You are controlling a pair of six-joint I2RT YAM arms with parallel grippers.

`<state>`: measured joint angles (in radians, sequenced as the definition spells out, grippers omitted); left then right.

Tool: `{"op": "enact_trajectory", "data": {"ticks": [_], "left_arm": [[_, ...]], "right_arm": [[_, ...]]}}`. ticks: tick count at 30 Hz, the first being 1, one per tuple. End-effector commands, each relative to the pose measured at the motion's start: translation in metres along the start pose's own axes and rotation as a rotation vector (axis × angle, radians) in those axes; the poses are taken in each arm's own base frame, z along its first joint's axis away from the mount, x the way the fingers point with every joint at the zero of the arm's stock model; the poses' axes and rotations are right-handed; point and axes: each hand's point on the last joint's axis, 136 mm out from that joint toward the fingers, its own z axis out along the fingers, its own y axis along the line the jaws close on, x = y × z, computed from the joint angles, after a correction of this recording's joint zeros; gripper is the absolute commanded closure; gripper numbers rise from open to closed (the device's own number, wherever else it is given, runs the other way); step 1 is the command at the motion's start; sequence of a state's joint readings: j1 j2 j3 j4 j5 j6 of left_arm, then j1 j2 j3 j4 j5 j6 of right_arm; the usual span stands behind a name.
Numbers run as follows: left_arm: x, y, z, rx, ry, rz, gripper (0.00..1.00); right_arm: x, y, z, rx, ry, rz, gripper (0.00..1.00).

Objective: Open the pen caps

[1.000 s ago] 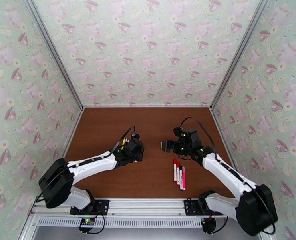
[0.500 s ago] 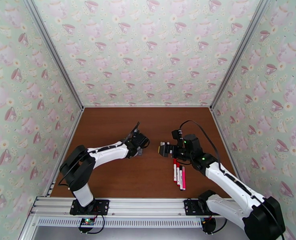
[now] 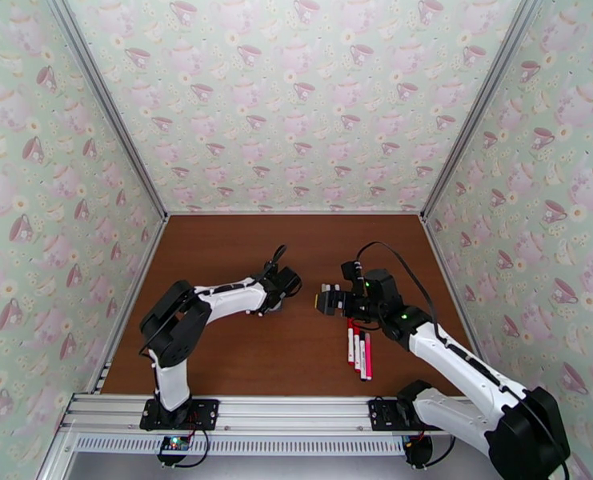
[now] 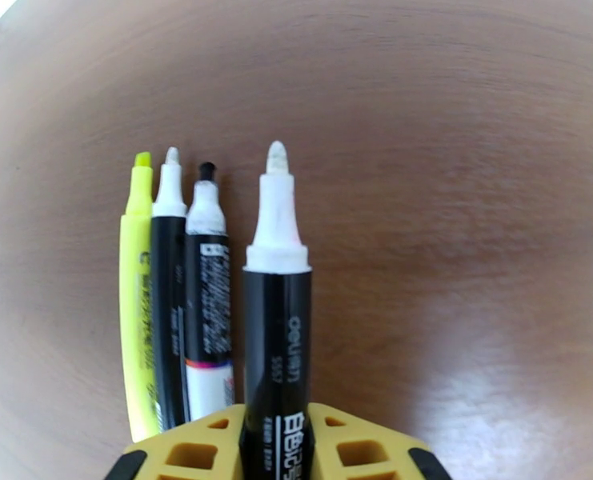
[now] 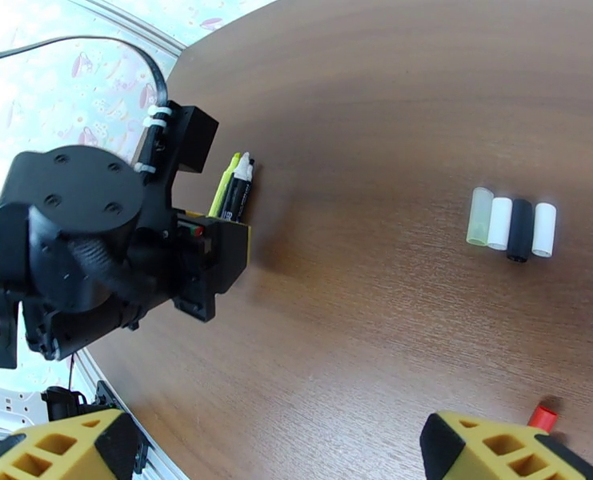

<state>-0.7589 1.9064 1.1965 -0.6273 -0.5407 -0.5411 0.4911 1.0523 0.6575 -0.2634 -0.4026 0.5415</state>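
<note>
Left arm's fingers, yellow plastic, are closed on a black-barrelled marker with a bare white tip. The barrel sits between them, touching both, with its cap off. It points the same way as three uncapped pens lying flat on the brown wood-grain tabletop just to its left. These are a yellow highlighter, a black one with a white tip, and a black-and-white one with a dark tip, packed side by side.

Right arm's fingers, also yellow, stand wide apart with nothing between them, above the tabletop. Ahead of them is a row of four loose pen caps, short cylinders lying side by side. In order they are translucent yellowish, white, black, white. A small red end shows just beside one finger; what it belongs to cannot be told from the wrist view.

From above, four slim markers in red, black and pink lie side by side near the right arm's wrist, well apart from the left arm's group.
</note>
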Motion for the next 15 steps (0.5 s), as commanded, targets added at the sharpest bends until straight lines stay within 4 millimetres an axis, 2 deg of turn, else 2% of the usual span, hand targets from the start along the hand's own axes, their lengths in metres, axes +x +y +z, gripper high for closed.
{"op": "enact_trajectory", "data": {"ticks": [1,4,10,12,15], "left_arm": [[-0.005,0.007,0.004,-0.054,-0.004,0.022,0.74],[-0.006,0.008,0.005,-0.062,-0.004,0.024,0.71],[-0.015,0.009,-0.007,-0.039,-0.035,0.009,0.68],[-0.017,0.006,-0.015,0.0,-0.044,-0.006,0.68],[-0.018,-0.003,-0.03,0.116,-0.062,-0.046,0.68]], "right_arm": [[-0.007,0.007,-0.001,-0.013,-0.014,0.003,0.0],[-0.006,0.006,0.0,-0.012,-0.009,0.005,0.0],[0.001,0.004,0.003,-0.012,0.023,0.008,0.0],[0.003,-0.004,0.002,0.033,0.027,0.015,0.0],[0.007,-0.02,-0.003,0.131,0.034,0.039,0.07]]}}
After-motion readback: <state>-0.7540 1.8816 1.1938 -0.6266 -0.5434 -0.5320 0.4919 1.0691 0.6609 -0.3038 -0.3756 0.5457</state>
